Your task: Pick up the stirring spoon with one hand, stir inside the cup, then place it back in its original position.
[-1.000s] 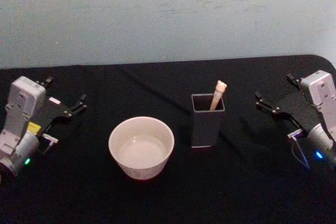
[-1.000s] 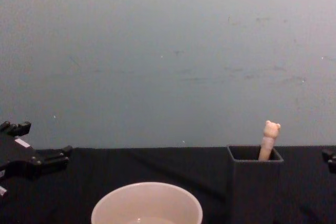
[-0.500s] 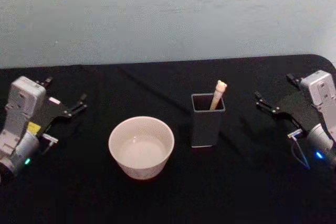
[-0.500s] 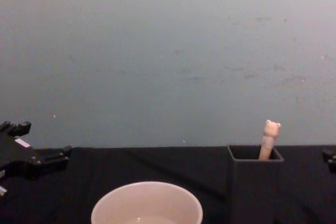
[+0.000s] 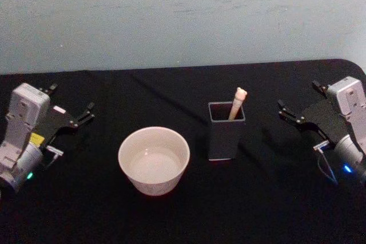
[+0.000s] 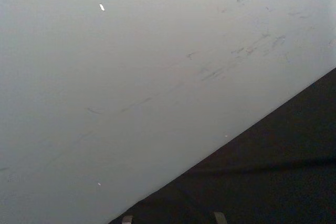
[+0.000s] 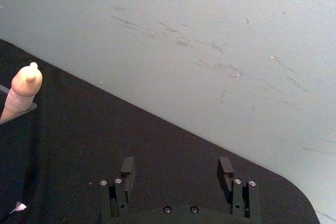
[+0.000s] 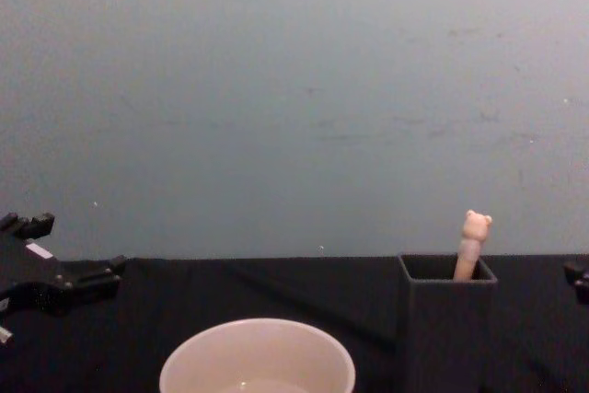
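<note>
The stirring spoon stands in the dark grey holder box, its original position, with only the beige bear-topped handle sticking out above the rim. The cream-white cup sits on the black table left of the box and nearer to me. My left gripper rests open at the table's left side, well away from the cup. At the right side my right gripper is open, clear of the box. In the right wrist view its fingers stand wide apart, with the spoon handle off to one side.
A black cloth covers the table, whose far edge meets a pale blue-grey wall. The table's right far corner is rounded. Open cloth lies between each gripper and the two vessels.
</note>
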Tool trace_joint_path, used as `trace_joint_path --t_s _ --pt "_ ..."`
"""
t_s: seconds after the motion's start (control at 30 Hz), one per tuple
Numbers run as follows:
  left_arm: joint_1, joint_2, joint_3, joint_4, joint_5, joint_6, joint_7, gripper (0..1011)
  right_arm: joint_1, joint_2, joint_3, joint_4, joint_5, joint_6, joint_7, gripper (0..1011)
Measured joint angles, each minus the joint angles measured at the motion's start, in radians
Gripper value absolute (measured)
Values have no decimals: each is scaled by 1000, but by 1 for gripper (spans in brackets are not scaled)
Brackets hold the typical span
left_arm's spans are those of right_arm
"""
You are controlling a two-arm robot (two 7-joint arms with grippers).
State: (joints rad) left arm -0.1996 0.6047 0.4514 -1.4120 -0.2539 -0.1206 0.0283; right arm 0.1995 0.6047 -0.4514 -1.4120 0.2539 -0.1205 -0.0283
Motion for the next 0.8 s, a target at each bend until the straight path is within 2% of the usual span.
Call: trace_joint_path --t_s 0.4,0.5,0.7,0.8 --pt "0 0 0 0 0 0 0 1001 0 0 0 0 0 0 0 1002" --pt "0 0 0 0 0 0 0 1002 -1 0 10 -5 7 0 22 1002" --pt "0 0 0 0 0 0 0 1001 -15 12 51 -35 72 11 97 1002" --pt "0 0 0 0 0 0 0 1001 -36 32 75 -59 114 6 151 1002"
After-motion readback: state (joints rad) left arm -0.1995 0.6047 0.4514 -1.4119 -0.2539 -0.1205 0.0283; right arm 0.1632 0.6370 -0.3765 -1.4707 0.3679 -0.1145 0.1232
